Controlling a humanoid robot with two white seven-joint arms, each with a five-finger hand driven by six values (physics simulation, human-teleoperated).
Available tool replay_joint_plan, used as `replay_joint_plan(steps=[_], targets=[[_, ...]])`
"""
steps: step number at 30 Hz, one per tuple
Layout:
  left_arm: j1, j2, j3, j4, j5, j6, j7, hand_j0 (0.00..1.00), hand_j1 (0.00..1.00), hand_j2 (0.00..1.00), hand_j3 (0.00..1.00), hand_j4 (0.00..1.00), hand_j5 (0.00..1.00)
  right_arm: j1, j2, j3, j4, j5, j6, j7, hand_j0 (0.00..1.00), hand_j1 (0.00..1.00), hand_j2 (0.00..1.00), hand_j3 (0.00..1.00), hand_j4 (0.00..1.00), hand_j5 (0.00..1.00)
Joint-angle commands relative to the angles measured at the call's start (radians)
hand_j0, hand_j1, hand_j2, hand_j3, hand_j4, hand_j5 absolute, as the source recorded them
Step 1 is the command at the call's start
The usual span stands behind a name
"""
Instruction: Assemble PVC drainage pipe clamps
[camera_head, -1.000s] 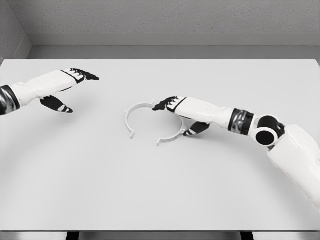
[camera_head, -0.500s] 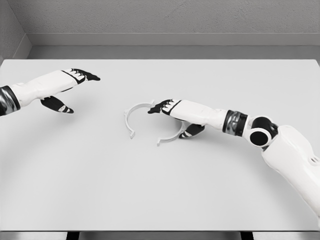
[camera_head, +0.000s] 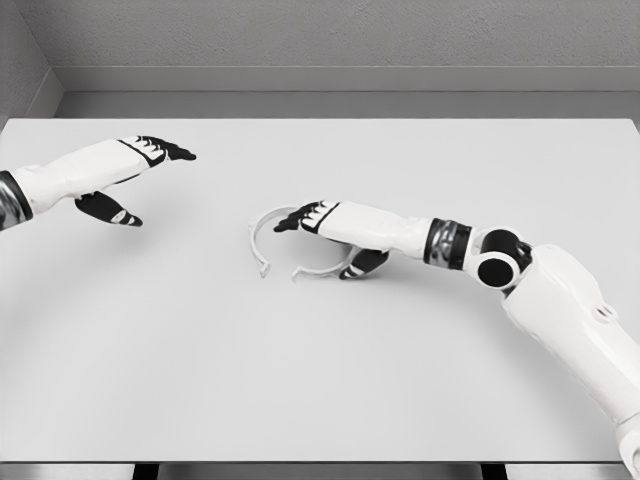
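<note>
Our right hand (camera_head: 325, 222) reaches out over the middle of the white counter (camera_head: 320, 380). Its fingers (camera_head: 290, 221) point to the left and lie flat and close together. The thumb (camera_head: 362, 264) hangs lower, near the counter. We cannot tell if the fingers and thumb pinch anything.

Two white half rings lie on the counter. The left clamp half (camera_head: 262, 235) sits just under and past our right fingertips, with its open side facing the hand. The right clamp half (camera_head: 322, 271) curves below the hand, and its end is right by the thumb. We cannot tell if the thumb touches it. The two halves sit close, but there is a small gap between their lower ends.

Our left hand (camera_head: 115, 175) floats far off to the left, well apart from the rings. Its fingers (camera_head: 168, 151) are stretched out straight, the thumb (camera_head: 115, 211) is spread away below them, and it holds nothing.
</note>
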Motion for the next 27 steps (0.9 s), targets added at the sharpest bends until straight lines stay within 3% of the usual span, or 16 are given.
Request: replay_joint_plan(steps=[1,13,20,27], targets=[[0.000,0.000,0.000,0.000,0.007,0.003,0.001,1.00,1.00,1.00,1.00,1.00,1.00,0.000,0.005,0.001,0.003,-0.007,0.002,0.001,1.00,1.00,1.00,1.00,1.00,1.00],[0.000,-0.002,0.000,0.000,0.007,0.003,0.001,1.00,1.00,1.00,1.00,1.00,1.00,0.025,-0.058,-0.008,-0.013,-0.007,0.002,-0.001,1.00,1.00,1.00,1.00,1.00,1.00],[0.000,0.001,0.000,-0.002,0.007,0.003,0.001,1.00,1.00,1.00,1.00,1.00,1.00,0.055,-0.122,-0.086,-0.057,-0.009,0.002,-0.001,1.00,1.00,1.00,1.00,1.00,1.00],[0.000,0.004,0.002,-0.002,0.007,0.003,0.001,1.00,1.00,1.00,1.00,1.00,1.00,0.043,-0.129,-0.134,-0.048,-0.009,0.002,0.001,1.00,1.00,1.00,1.00,1.00,1.00]])
